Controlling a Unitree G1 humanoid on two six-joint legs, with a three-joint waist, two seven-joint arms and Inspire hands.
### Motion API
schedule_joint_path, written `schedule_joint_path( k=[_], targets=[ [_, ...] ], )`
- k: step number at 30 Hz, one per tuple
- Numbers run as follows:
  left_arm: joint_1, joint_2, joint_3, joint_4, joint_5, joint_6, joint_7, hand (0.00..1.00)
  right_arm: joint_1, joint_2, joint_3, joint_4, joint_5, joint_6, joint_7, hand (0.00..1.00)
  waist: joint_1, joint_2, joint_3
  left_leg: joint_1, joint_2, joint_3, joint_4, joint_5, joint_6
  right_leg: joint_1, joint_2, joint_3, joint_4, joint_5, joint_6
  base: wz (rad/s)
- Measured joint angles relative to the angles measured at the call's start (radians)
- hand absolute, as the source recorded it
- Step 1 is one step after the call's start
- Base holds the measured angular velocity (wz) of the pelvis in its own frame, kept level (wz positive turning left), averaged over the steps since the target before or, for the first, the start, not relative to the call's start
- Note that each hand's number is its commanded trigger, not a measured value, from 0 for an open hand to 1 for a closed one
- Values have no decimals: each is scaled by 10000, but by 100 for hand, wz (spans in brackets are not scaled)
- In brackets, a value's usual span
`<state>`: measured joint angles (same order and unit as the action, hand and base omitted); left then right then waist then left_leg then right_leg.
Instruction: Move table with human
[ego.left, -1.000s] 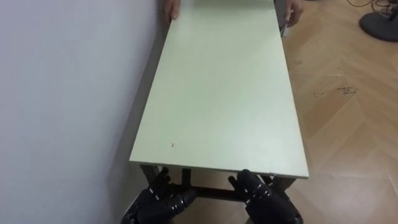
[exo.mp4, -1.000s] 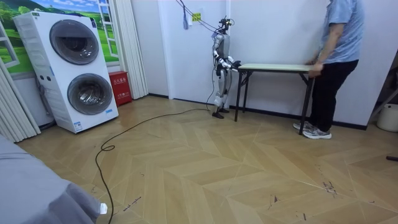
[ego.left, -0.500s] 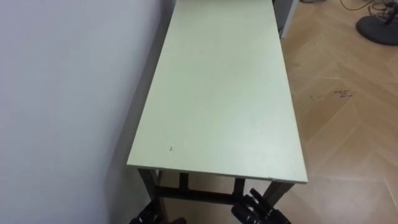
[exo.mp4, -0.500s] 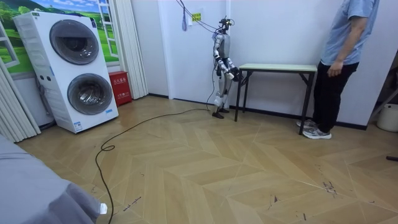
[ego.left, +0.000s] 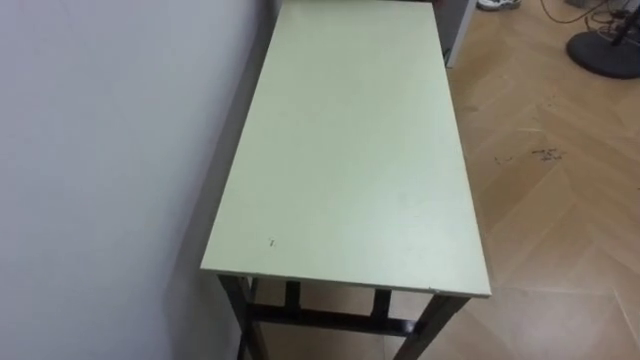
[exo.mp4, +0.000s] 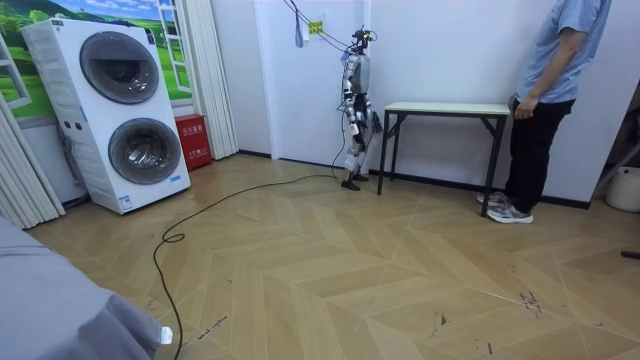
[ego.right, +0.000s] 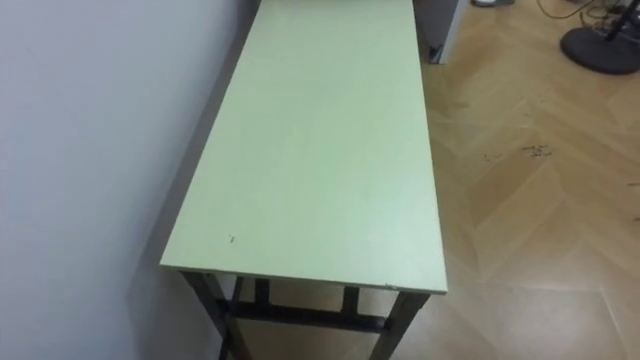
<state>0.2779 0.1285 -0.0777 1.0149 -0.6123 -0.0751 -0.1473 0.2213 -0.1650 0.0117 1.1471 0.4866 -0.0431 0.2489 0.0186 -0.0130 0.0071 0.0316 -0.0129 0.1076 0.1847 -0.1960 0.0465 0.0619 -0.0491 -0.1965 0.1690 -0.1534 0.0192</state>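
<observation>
table (ego.left: 350, 150) stands on all its legs, long side along the wall (ego.left: 100, 150) on the left hand's side, with open wood floor (ego.left: 560, 200) on the right hand's side. top is bare. nobody is holding it, so no carry is under way.

judgement: the table is already set down. earlier the robot and the person had hold of its two ends, and now both have let go.

person (exo.mp4: 545, 100) stands beyond the far end, well apart from the robot's hands, arm at the side, not touching the table.

robot stands at the near end, arms lowered. right hand (exo.mp4: 374, 121) hangs below the top's level, near the end legs. left hand (exo.mp4: 351, 111) hangs by the body, further back from the table. both seem to hold and touch nothing. how far open either one is, cannot tell: too small in the room view.
</observation>
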Motion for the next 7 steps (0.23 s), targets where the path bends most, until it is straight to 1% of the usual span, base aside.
schedule_joint_path(
  k=[1,2,3,5,7],
  targets=[
    [-9,-25,109,132,179,13,62,0,-44,0,-116,156,-61,-3,-140,0,-1,21,-6,107,0,21,-62,-2,-4,49,18,50,-3,0,0,-14],
    [-16,-75,302,260,444,29,80,0,-11,10,-206,212,-98,5,-243,0,0,31,-31,173,5,13,-97,-10,-18,84,40,76,-5,-2,-3,-13],
    [-16,-105,412,282,624,40,91,0,2,24,-287,211,-122,7,-283,0,0,30,-33,193,9,11,-109,-11,-21,90,46,78,-5,-2,-4,-5],
    [-14,-271,909,330,1225,61,111,0,51,43,-449,213,-217,19,-435,0,0,31,-31,245,9,6,-148,-8,-25,123,53,79,-22,-11,-17,0],
    [-22,-340,1167,359,1563,119,123,0,56,83,-590,234,-269,26,-536,0,-11,34,-31,276,6,-1,-163,-12,-30,148,56,73,-61,-16,-22,0]
  ],
)
